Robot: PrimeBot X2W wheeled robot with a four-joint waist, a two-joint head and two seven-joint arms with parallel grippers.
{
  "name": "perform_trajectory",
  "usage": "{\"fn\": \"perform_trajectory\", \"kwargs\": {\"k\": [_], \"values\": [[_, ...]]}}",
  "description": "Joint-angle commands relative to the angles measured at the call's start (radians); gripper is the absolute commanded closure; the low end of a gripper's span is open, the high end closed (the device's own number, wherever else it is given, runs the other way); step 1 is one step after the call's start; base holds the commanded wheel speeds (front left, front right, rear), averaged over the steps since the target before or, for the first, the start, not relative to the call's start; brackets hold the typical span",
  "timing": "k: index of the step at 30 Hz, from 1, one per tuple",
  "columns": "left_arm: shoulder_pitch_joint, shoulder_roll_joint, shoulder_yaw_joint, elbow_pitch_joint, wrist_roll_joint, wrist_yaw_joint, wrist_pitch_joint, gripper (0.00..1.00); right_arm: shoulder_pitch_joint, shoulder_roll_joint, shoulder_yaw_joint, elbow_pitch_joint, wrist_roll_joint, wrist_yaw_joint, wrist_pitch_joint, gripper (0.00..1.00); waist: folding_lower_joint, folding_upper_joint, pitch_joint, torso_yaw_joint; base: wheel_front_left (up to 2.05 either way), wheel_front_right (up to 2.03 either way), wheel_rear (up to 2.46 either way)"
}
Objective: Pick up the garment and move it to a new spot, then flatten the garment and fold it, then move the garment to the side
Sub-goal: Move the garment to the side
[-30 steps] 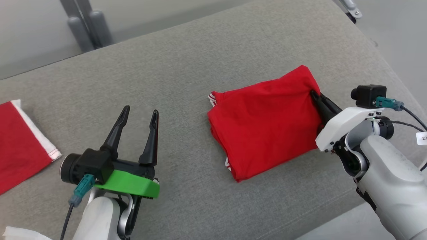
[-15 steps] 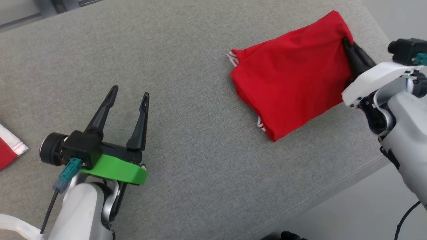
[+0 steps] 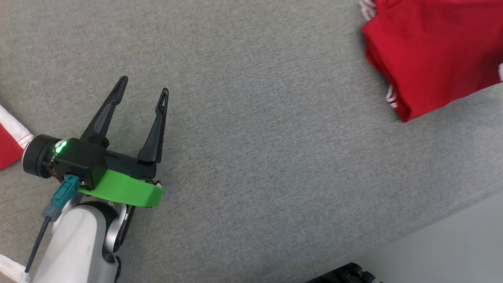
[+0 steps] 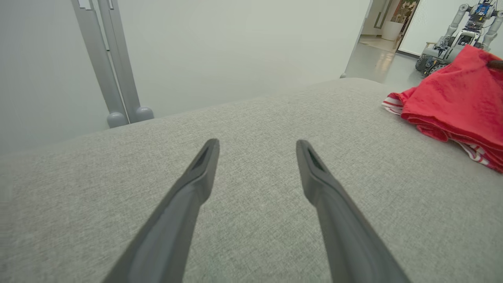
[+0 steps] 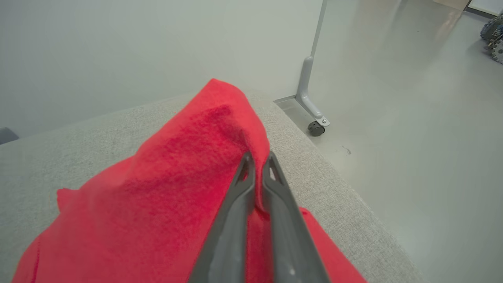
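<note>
left gripper [image 3: 144,85]: lower left of the head view, fingers spread wide with nothing between them, held over bare cushion; green band at the wrist and a small green lamp lit.
grey cushion [image 3: 275,157]: woven grey fabric under both arms; its front edge runs across the lower right of the head view, with pale floor [image 3: 452,243] past it.
second red cloth [image 3: 8,147]: red with a white hem, just beside the left wrist, cut off by the left edge of the head view.
garment [image 3: 432,55]: red, folded into a thick stack with white-striped trim at its edges; lies on the cushion at the upper right of the head view, well apart from the left gripper.
right gripper [image 5: 259,157]: fingers pressed together, pinching a fold of the garment; the cloth rises to a peak at the pinch, near the cushion's end.
background: two grey posts [image 4: 118,78] against a pale wall behind the cushion; a castor foot [image 5: 314,126] on the floor; another robot [image 4: 463,31] far off.
</note>
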Motion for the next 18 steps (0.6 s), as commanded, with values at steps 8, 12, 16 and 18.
{"fn": "perform_trajectory", "kwargs": {"k": [8, 12, 16, 18], "values": [[-0.022, -0.001, -0.005, -0.006, -0.002, 0.011, -0.016, 0.0, -0.097, -0.061, -0.028, 0.125, -0.09, 0.0, -0.008, 0.0, -0.0001, 0.0, 0.056, 0.069, 0.0, 0.0, 0.0], [-0.019, -0.012, -0.009, 0.017, -0.013, 0.013, -0.04, 0.0, -0.101, -0.055, -0.059, 0.141, -0.162, 0.0, -0.007, 0.0, -0.0001, 0.0, 0.026, 0.081, 0.0, 0.0, 0.0], [-0.004, -0.026, -0.007, 0.049, -0.026, 0.019, -0.074, 0.0, -0.076, -0.037, -0.095, 0.097, -0.238, 0.0, -0.007, 0.0, -0.0001, 0.0, -0.031, 0.098, 0.0, 0.0, 0.0], [0.012, -0.034, -0.003, 0.07, -0.035, 0.024, -0.093, 0.0, -0.055, -0.031, -0.12, 0.053, -0.28, 0.0, -0.007, 0.0, -0.0001, 0.0, -0.07, 0.109, 0.0, 0.0, 0.0]]}}
